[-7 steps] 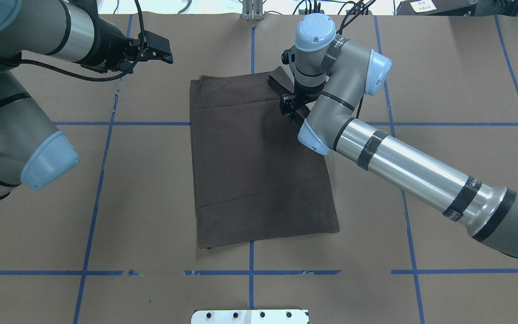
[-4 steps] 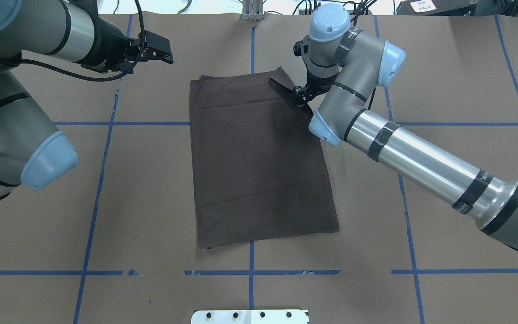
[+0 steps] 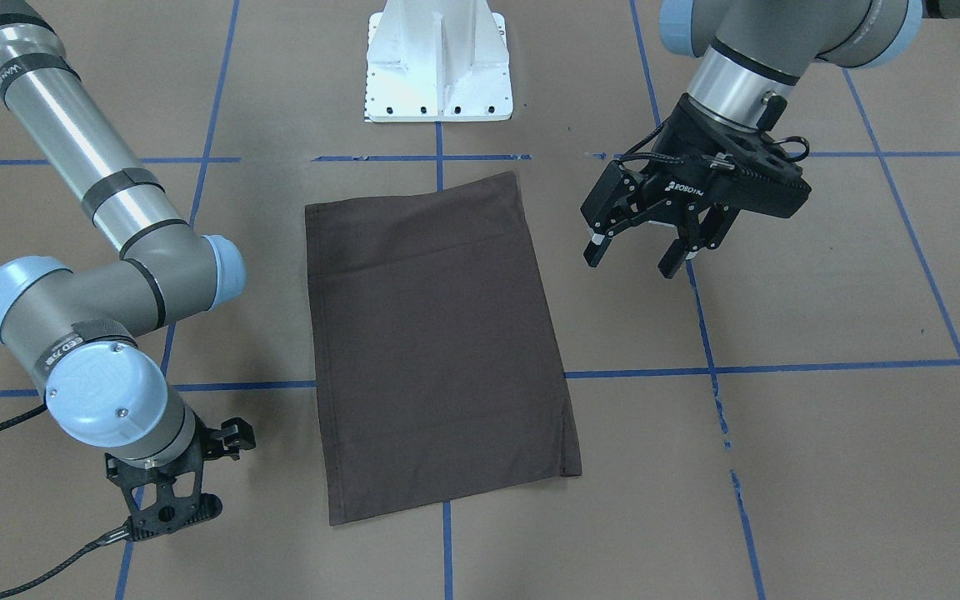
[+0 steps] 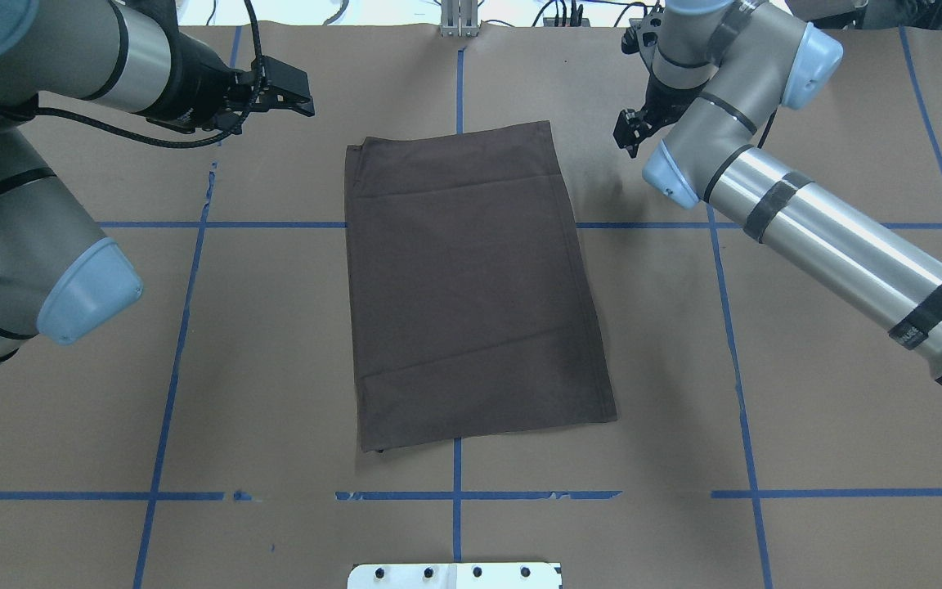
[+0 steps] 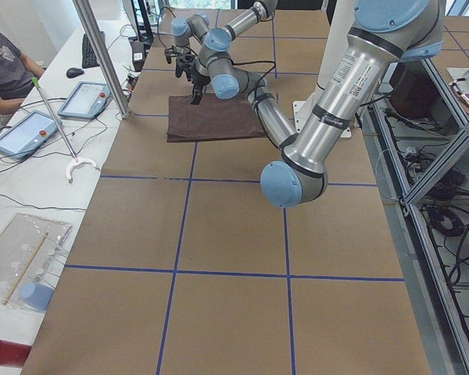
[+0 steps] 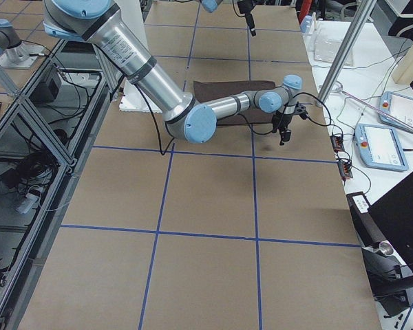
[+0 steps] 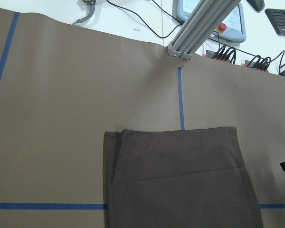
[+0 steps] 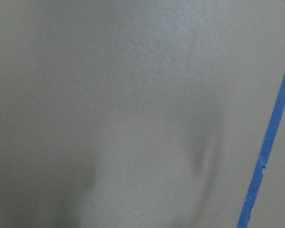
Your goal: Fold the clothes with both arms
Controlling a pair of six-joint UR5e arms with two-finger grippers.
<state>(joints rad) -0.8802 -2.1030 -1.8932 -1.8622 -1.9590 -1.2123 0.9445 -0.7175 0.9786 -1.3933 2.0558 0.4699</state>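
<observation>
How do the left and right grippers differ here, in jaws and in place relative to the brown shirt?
The left gripper has its jaws spread wide; the right gripper shows edge-on, jaws unreadable. The left gripper hangs high off the far left corner of the shirt; the right gripper sits low beside its far right corner. Shared: both are black and clear of the shirt.
</observation>
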